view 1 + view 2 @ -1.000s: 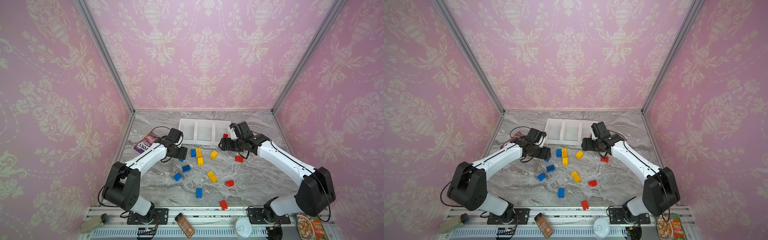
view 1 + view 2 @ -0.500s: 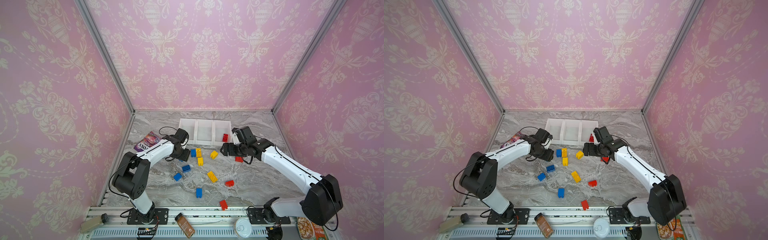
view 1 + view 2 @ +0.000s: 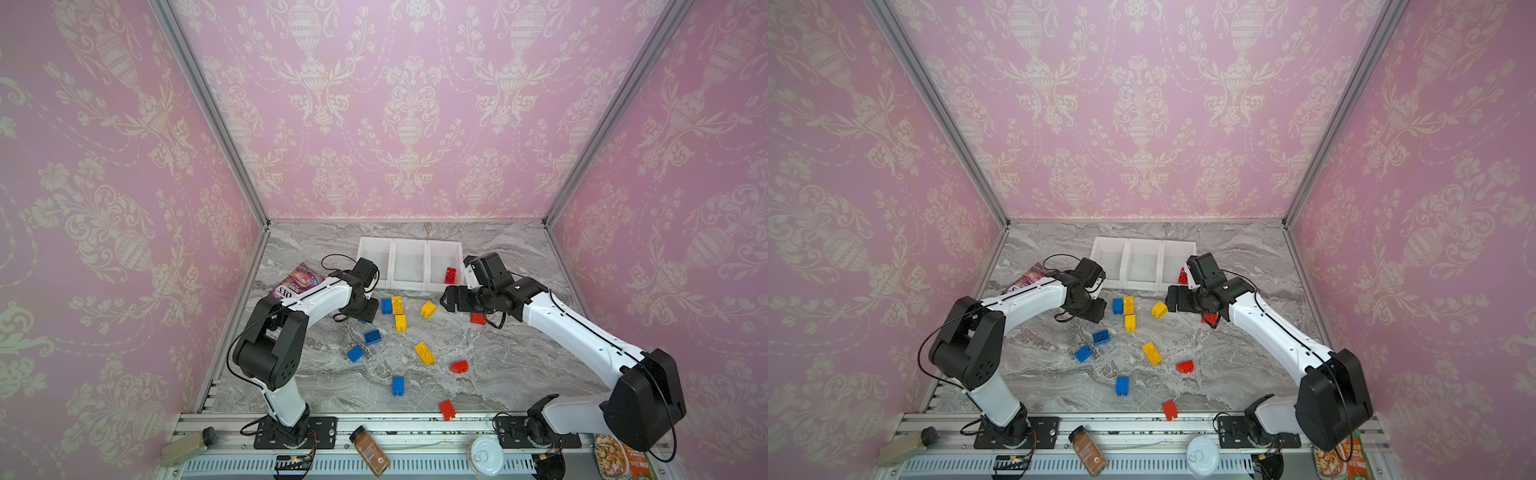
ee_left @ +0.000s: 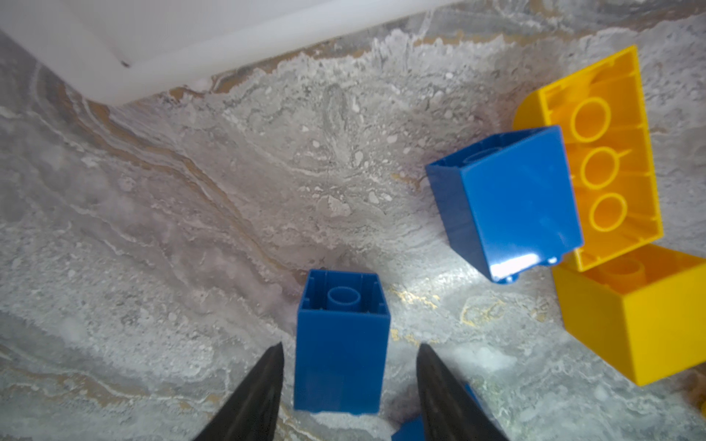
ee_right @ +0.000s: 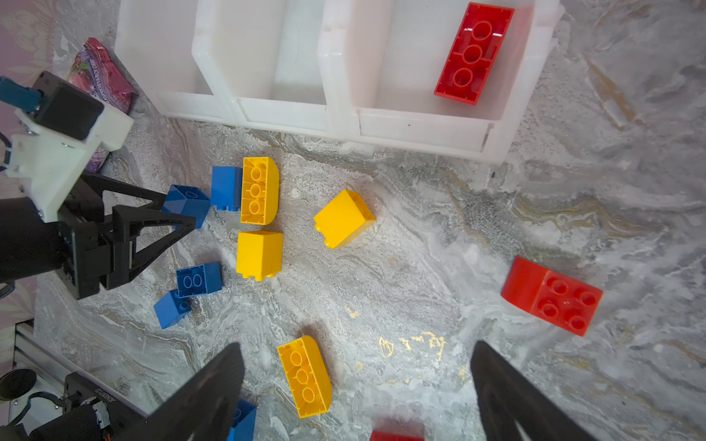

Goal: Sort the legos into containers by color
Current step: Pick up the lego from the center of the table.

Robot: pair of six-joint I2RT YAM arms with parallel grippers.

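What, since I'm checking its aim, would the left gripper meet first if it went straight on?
The blue brick between the fingers of the left gripper, gaps showing either side; beyond it the marble table, depth unclear.

Got the left end effector (image 4: 349,344) straddling a blue lego (image 4: 340,366) on its side on the bench (image 4: 191,229), slim gap each side. Also seeing a second blue lego (image 4: 512,198) tipped against an upturned yellow lego (image 4: 611,160), another yellow lego (image 4: 630,324) just beside. Spotting a white container corner (image 4: 114,46) too.
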